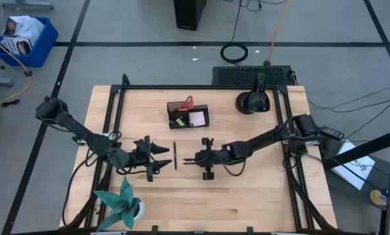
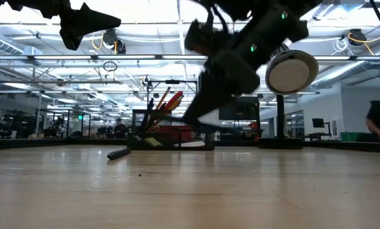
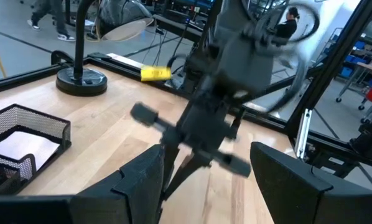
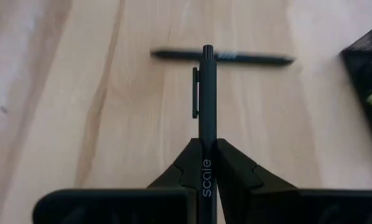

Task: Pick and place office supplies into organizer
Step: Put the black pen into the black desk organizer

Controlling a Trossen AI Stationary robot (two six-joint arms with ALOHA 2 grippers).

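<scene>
Your right gripper pinches a black pen above the pale wood table, a second pen lying on the boards just beyond its tip. Your left gripper, fingers spread wide and empty, faces it at mid-table. The organizer sits toward the far edge, scissors and pink pad inside. Behind, a bright workshop with ceiling lights and a person at the edge.
</scene>
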